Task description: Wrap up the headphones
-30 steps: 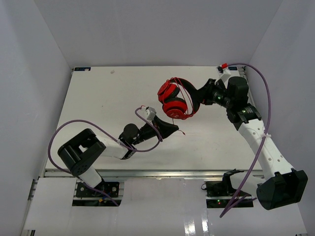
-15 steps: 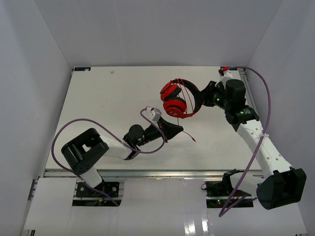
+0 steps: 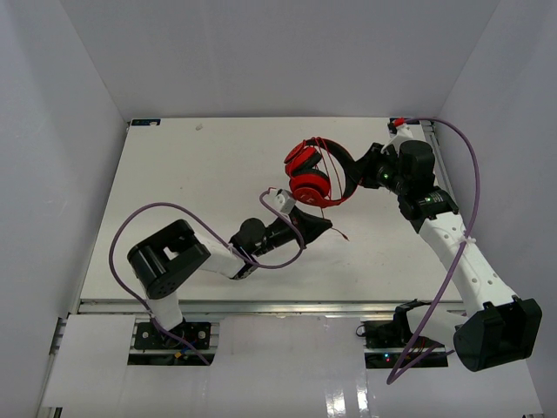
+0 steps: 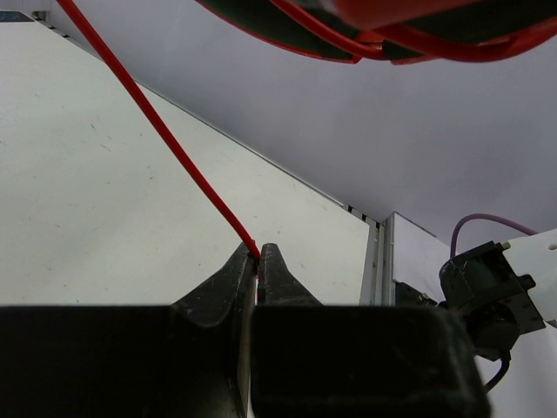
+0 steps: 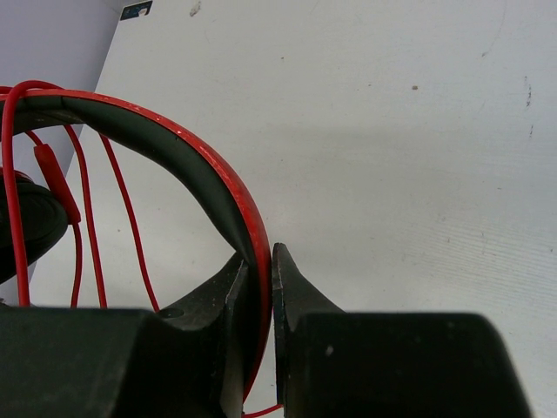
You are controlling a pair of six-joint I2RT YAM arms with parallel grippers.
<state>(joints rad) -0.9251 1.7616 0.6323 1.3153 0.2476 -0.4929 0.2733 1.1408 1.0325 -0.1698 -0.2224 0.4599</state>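
Observation:
The red headphones [image 3: 312,178] hang above the table's far right part, ear cups to the left. My right gripper [image 3: 350,177] is shut on their black-and-red headband [image 5: 204,187], which runs between its jaws. Loops of the thin red cable [image 5: 83,226] cross the headband's arc. My left gripper [image 3: 324,226] sits just below the ear cups, shut on that cable [image 4: 165,139], which rises taut from its fingertips [image 4: 272,264] up and left toward the headphones [image 4: 392,30]. A short loose end of cable [image 3: 342,235] sticks out to the right of the left gripper.
Purple robot cables [image 3: 157,213] loop over the left arm and another [image 3: 468,183] arcs along the right arm. The white table [image 3: 191,174] ends in a metal rail [image 3: 261,305] at the near edge; grey walls close in the other sides.
My left gripper has swung right and toward the headphones, carrying the cable end with it. The right gripper and the headphones shifted slightly right early on, then held still.

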